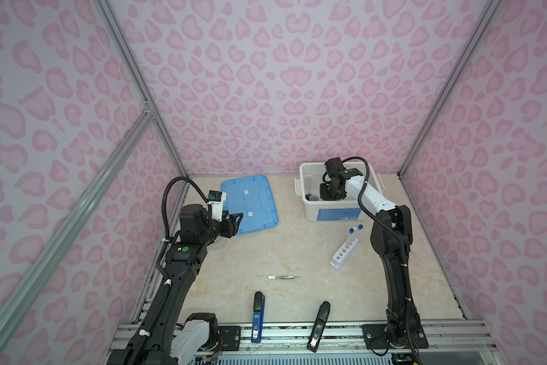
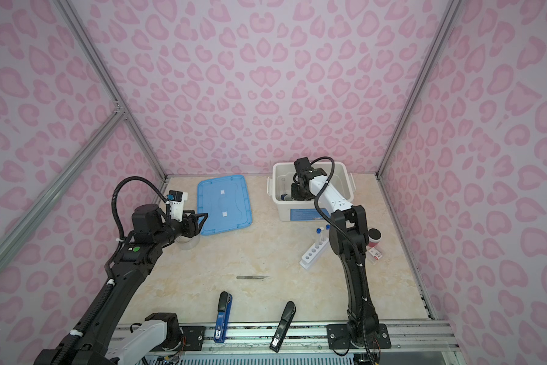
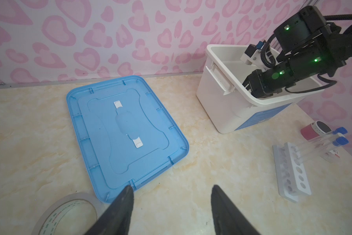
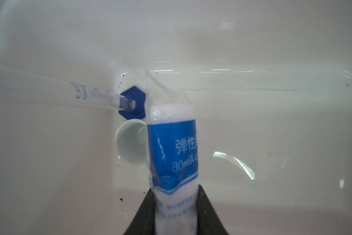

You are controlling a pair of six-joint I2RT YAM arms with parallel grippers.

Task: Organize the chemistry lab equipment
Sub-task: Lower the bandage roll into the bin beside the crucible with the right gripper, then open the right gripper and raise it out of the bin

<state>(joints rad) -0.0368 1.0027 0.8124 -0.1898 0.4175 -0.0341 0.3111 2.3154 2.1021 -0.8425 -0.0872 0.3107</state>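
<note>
My right gripper reaches down into the white bin and is shut on the white-and-blue bandage roll. Beside it in the bin lie the blue-based clear cylinder and the tiny white cup. The white holed rack stands in front of the bin with test tubes in its far end. Metal tweezers lie flat mid-table. My left gripper hovers open and empty at the near corner of the blue lid.
A clear tape roll lies under my left arm. A blue tool and a black tool rest at the front edge. A pink jar with a black cap stands behind my right arm.
</note>
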